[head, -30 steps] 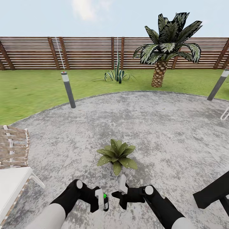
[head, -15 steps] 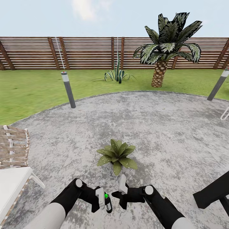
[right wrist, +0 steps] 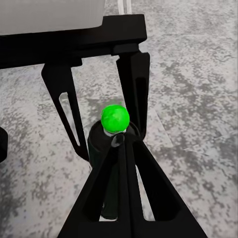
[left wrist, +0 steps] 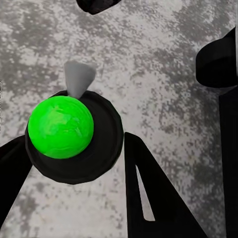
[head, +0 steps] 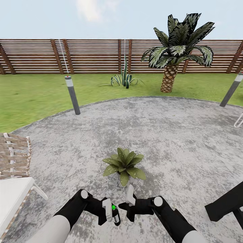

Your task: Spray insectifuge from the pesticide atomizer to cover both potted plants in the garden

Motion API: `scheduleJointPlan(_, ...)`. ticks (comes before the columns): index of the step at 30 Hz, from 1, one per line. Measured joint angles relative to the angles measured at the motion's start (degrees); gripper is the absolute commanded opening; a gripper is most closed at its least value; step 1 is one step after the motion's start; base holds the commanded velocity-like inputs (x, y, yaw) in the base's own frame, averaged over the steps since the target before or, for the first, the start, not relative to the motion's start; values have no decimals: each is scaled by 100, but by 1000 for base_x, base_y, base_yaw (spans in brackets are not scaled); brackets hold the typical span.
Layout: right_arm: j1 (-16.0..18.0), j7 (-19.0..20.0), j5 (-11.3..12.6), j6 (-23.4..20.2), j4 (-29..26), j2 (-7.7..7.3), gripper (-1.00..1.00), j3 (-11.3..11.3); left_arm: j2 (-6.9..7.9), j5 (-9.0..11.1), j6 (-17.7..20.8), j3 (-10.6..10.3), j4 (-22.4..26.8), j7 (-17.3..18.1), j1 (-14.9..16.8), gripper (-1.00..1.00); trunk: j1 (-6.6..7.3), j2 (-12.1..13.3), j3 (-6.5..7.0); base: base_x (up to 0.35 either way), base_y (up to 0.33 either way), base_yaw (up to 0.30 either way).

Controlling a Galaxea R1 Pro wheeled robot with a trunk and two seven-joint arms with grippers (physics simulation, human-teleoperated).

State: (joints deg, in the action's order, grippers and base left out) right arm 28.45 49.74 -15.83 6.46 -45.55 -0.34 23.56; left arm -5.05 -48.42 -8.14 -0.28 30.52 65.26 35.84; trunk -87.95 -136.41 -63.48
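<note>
The pesticide atomizer (head: pixel 115 213), a small dark bottle with a green top, sits tilted in my left gripper (head: pixel 112 212), which is shut on it low over the grey paving. In the left wrist view its green cap (left wrist: pixel 60 127) and grey nozzle (left wrist: pixel 78 77) lie between the black fingers (left wrist: pixel 148 198). My right gripper (head: pixel 127 201) hovers just right of the bottle, its fingers shut together (right wrist: pixel 124 144) and pointing at the atomizer (right wrist: pixel 106 168). One potted plant (head: pixel 124 164), a low green rosette, stands on the paving just beyond both grippers.
Grey lamp posts (head: pixel 72 95) (head: pixel 231 89) stand at the paving's edge. A palm (head: pixel 175 47) and an agave (head: pixel 124 79) grow on the lawn before the slat fence (head: pixel 91 55). A wicker-backed white seat (head: pixel 13 162) is at the left, a piece of black furniture at the right.
My left gripper has carried the atomizer a little to the right, closer to the right gripper, and the bottle now leans more. The right arm and the plant have stayed put.
</note>
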Motion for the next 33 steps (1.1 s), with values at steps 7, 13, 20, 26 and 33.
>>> scheduleJointPlan(7,0,-1,0,0,-1,-6,-100,0,21,478,-31,-40,-5,16,0,-100,0,0,0,0,0,0)
scheduleJointPlan(13,0,-1,0,0,-4,-6,-100,-2,22,492,-44,-41,-8,16,-2,-100,0,0,0,0,0,0)
scheduleJointPlan(20,0,0,0,0,-9,-6,-100,-1,7,493,-60,-59,-43,25,-15,-100,0,0,0,0,0,0)
scheduleJointPlan(26,0,0,0,0,-9,-6,-100,-1,6,493,-59,-59,-44,25,-9,-100,0,0,0,0,0,0)
scheduleJointPlan(33,0,0,0,-7,-115,-6,-100,-5,-2,493,-54,-50,-44,25,-9,-100,0,0,0,0,0,0)
